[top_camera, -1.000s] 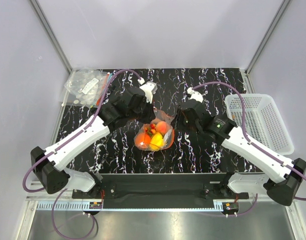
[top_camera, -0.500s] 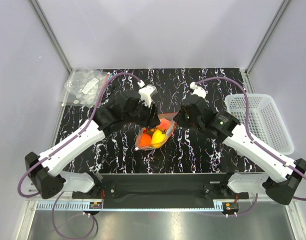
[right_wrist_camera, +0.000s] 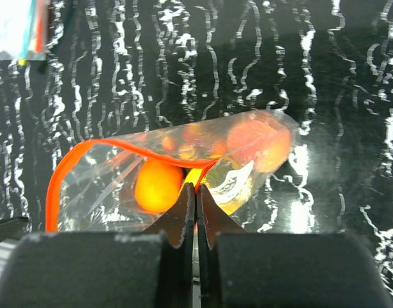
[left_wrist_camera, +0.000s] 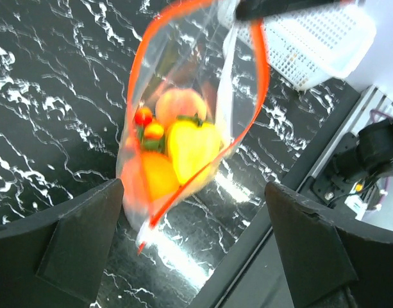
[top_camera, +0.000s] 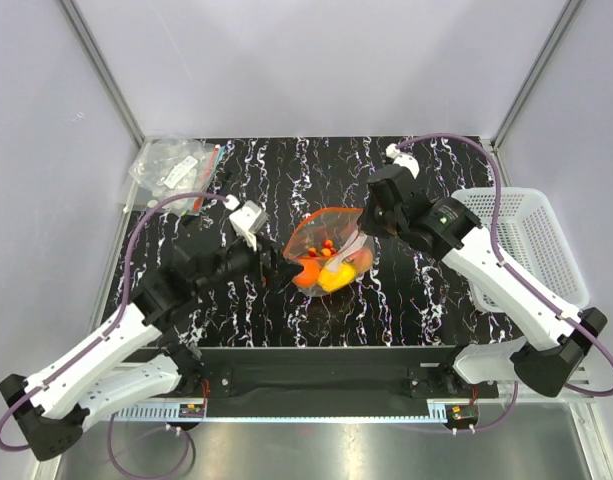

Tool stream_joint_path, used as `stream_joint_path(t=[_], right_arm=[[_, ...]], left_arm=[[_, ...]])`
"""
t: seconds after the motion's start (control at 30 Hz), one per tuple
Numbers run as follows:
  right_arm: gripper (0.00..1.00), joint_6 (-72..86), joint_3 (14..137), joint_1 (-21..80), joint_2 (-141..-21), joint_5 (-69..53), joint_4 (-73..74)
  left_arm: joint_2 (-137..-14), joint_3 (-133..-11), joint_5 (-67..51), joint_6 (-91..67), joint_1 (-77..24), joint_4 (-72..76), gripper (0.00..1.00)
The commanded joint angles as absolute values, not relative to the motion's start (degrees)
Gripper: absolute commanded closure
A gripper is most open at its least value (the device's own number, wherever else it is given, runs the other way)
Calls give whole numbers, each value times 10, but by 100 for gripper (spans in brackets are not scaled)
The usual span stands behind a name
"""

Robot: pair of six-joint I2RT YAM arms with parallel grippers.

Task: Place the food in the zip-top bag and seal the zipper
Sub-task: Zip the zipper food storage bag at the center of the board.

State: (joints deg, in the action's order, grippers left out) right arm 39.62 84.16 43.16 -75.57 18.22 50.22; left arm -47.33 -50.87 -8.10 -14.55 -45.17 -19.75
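The zip-top bag [top_camera: 331, 240] hangs tilted over the middle of the table with its mouth gaping. My right gripper [top_camera: 363, 232] is shut on the red-orange zipper [right_wrist_camera: 74, 157] at the mouth's right end, its jaws pressed together on the strip [right_wrist_camera: 196, 189]. The food sits inside the bag: an orange fruit [right_wrist_camera: 158, 186], a peach-pink one [right_wrist_camera: 257, 144], a yellow one [left_wrist_camera: 193, 147] and small red pieces. My left gripper [top_camera: 282, 272] is open just left of the bag, apart from it. In the left wrist view its fingers [left_wrist_camera: 55, 250] stand wide, and the bag [left_wrist_camera: 183, 115] lies beyond them.
A pile of clear bags [top_camera: 171, 170] lies at the back left corner. A white mesh basket [top_camera: 521, 240] stands at the right edge of the table. The black marbled tabletop [top_camera: 436, 310] ends at a dark rail along the near edge.
My left gripper opened, let go of the bag and drew back to the near left. My right gripper shut on the zipper and carried the bag up and slightly right.
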Motion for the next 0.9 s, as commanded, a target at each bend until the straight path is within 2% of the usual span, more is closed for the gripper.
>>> stream_joint_path(t=[0.0,0.13,0.2,0.27,0.5,0.6,0.7,0.8,0.87], right_arm=[[100,374,861,406,-747,172,514],[100,363,850,377,-738,143,505],[100,362,847,375,-736,139,509],[100,362,844,374,-735,136,506],[100,370,841,367,-731,135,508],[100,372,841,367,-733,133,505],[100,372,840,367,-737,131,507],[100,374,838,366,-737,128,506],[100,374,838,365,-737,128,507]], left_arm=[[-447,-421,-82,-149,-454,-51,1],[-370,-321,-33,-139,-455,53,1],[-359,-289,59,-155,-455,72,1],[-362,-281,78,-149,-454,79,1],[-406,-221,-47,-103,-457,222,7],[-427,-215,-44,-84,-459,231,6],[-452,-220,-61,-49,-459,236,10],[-455,-208,-72,-25,-459,271,16],[-455,-204,-84,-12,-458,289,26]])
